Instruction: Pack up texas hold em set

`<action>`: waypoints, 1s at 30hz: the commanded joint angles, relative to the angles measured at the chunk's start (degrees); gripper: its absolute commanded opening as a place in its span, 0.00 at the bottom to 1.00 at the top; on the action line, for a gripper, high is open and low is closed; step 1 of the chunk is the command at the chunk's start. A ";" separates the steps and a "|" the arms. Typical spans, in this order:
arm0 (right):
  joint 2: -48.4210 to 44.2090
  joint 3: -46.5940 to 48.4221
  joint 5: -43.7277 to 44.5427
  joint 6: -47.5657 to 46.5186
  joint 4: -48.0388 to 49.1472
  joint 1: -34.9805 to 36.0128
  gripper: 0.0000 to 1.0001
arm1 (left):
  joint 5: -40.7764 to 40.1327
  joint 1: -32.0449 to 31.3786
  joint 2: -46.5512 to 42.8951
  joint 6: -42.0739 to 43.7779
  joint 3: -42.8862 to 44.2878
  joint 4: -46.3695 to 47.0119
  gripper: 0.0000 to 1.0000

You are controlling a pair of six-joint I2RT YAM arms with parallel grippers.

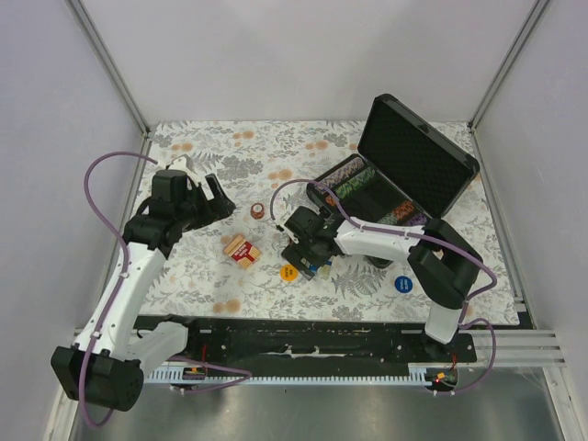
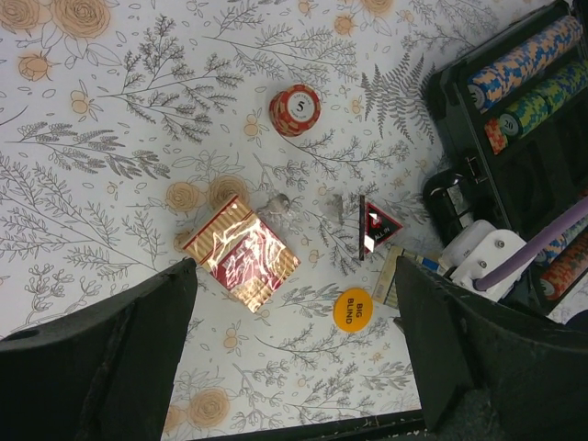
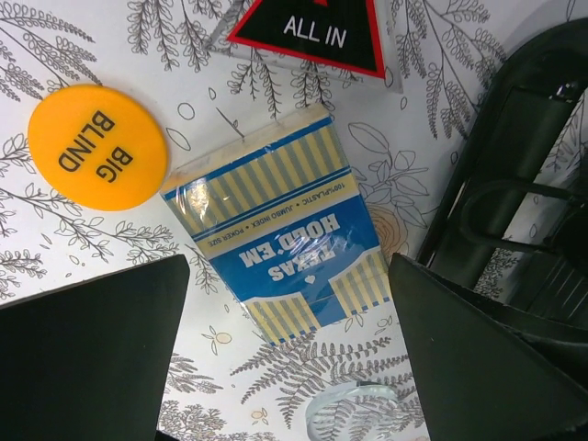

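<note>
Bright, even overhead light, faint soft shadows on the bench (image 1: 239, 287), glare on the wrapped red deck (image 2: 241, 255) just ahead of the left gripper (image 2: 294, 271), gripper itself dark, perhaps slightly soft-focused.

The black hard case (image 1: 418, 163) sits open at the far right of the table (image 1: 276, 147), its lid tilted back and its tray holding rows of multicoloured chips (image 1: 360, 184). In front of it a wrapped blue card deck (image 3: 285, 248) lies flat and skewed, with a yellow "BIG BLIND" disc (image 3: 97, 147) just beside it and a red-edged black "ALL IN" triangle (image 3: 312, 32) near its end. Farther left lie a wrapped red card deck (image 2: 241, 255) and a short stack of reddish chips (image 2: 294, 109) marked 5, and a blue disc (image 1: 402, 284) lies well apart at the near right.
</note>
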 commanded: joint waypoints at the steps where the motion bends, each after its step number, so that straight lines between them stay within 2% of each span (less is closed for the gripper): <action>1: 0.16 3.90 0.05 -3.82 -0.77 0.05 0.98 | -0.74 0.28 0.80 -0.47 1.54 2.47 0.94; 10: 2.71 7.60 -1.62 -9.79 -2.54 -0.03 0.98 | -1.62 0.28 2.12 0.05 2.07 2.82 0.94; 17: 6.05 9.88 -8.90 -13.49 -2.97 -1.96 0.98 | -2.06 0.28 2.64 1.02 2.34 2.90 0.93; 22: 8.24 11.38 -10.49 -14.54 -3.68 -3.02 0.96 | -2.41 0.28 2.82 1.38 2.33 2.82 0.94; 23: 8.68 11.73 -10.76 -14.72 -4.11 -3.20 0.94 | -2.50 0.28 2.91 1.55 2.42 2.73 0.94; 30: 9.74 12.61 -10.59 -13.41 -4.91 -3.29 0.57 | -2.76 0.28 4.05 2.08 2.86 2.73 0.93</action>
